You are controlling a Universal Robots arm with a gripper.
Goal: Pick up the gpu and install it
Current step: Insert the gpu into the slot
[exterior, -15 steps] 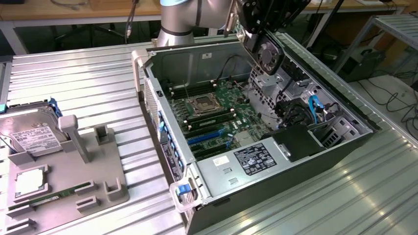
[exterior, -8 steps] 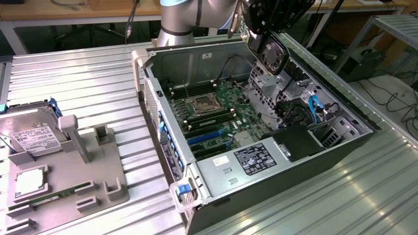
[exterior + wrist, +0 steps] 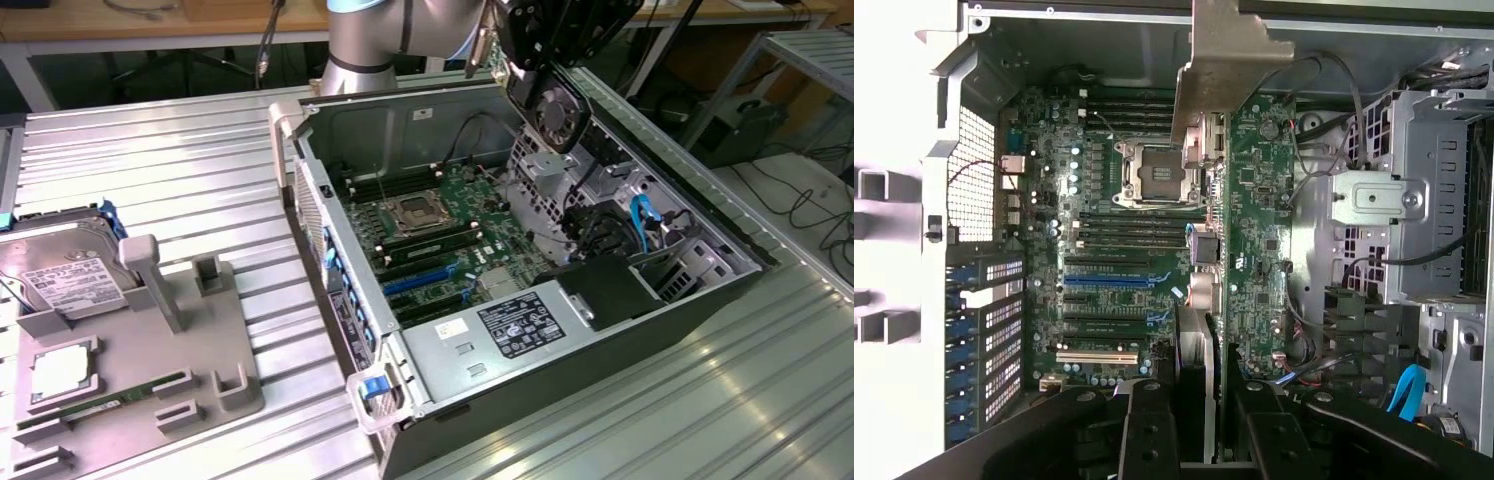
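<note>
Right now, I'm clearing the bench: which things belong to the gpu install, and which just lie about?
Job: gpu gripped by the gripper, open computer case, motherboard.
Lying about: hard drive, memory stick, grey holder under them.

My table (image 3: 147,160) is ribbed, bright metal. Behind it I see a wooden bench (image 3: 214,10). Cables (image 3: 807,200) lie on the floor (image 3: 761,180).

This looks like a robotics lab or workshop. A robot arm (image 3: 360,45) rises at the far edge of a ribbed aluminium table (image 3: 160,170) carrying an open computer case (image 3: 387,125) and a grey parts fixture (image 3: 160,345). Wooden benches (image 3: 80,25) and loose cables (image 3: 807,205) lie beyond.
</note>
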